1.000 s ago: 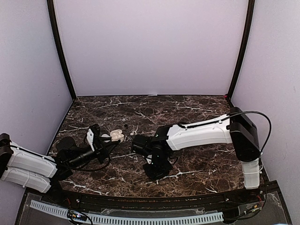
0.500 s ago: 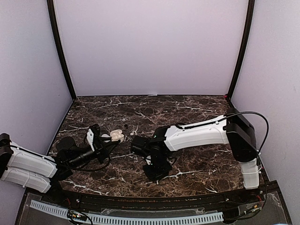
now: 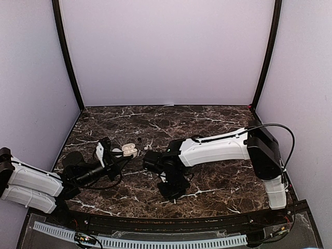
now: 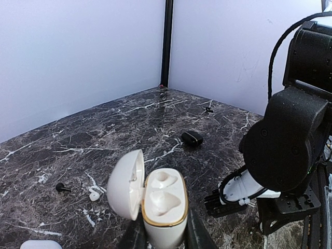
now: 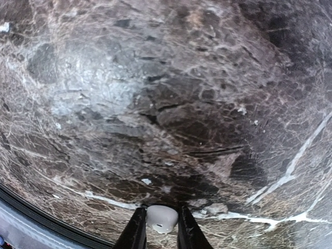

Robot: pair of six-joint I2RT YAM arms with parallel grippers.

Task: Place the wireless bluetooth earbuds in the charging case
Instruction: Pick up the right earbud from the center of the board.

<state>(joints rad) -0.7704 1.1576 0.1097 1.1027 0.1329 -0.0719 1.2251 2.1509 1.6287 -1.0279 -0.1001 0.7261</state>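
The charging case [image 4: 163, 202], white with a gold rim, is held upright with its lid swung open to the left and both sockets empty; my left gripper [image 4: 163, 234] is shut on its base. The top view shows the case [image 3: 129, 151] at the left of the table in my left gripper [image 3: 120, 154]. My right gripper [image 5: 160, 224] points down at the marble, shut on a small white earbud [image 5: 161, 218] just above the surface. It hangs near the table's front middle [image 3: 174, 193]. Beyond the case lie a loose white earbud [image 4: 94, 195] and a black earbud [image 4: 63, 188].
A black closed case [image 4: 192, 138] lies farther out on the marble. Part of another white case [image 4: 40, 244] shows at the lower left edge. The right arm [image 4: 285, 145] stands close on the case's right. The table's front edge [image 5: 31, 215] runs just in front of the right gripper.
The right arm has shifted a little to the left and its jaws have narrowed onto the white earbud. The left arm and the case have not moved.
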